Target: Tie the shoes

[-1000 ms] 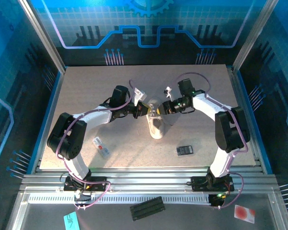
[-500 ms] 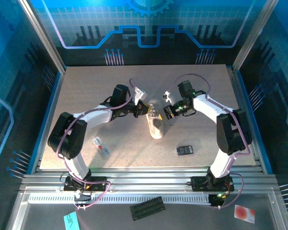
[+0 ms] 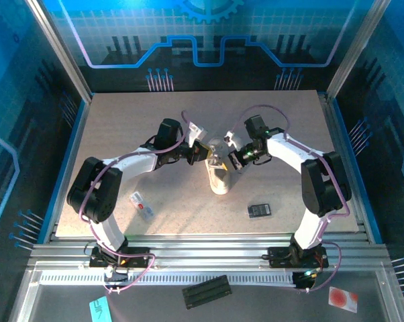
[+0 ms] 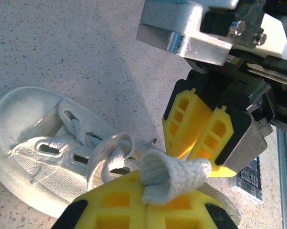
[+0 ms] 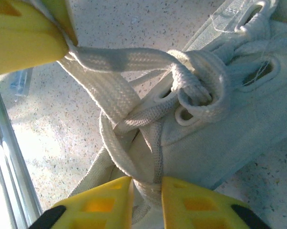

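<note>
Left fingers point(image 4: 110, 205) clenched on lace point(image 4: 174, 174) loop. Right fingers point(image 5: 100, 207) parted around lace strands just under crossing. Sneaker point(image 3: 219, 176) sits mid-counter point(image 3: 121, 127), between your two arms, sole down. Progress, by my read: laces crossed once, wrap slack, not cinched; you have tightening and whole bow left. No container in play here.

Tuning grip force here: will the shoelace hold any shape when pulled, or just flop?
Probably floppy: the lace folds limply over the left tool. Its woven surface likely grips rather than slips. The small sneaker may slide if tugged.
</note>
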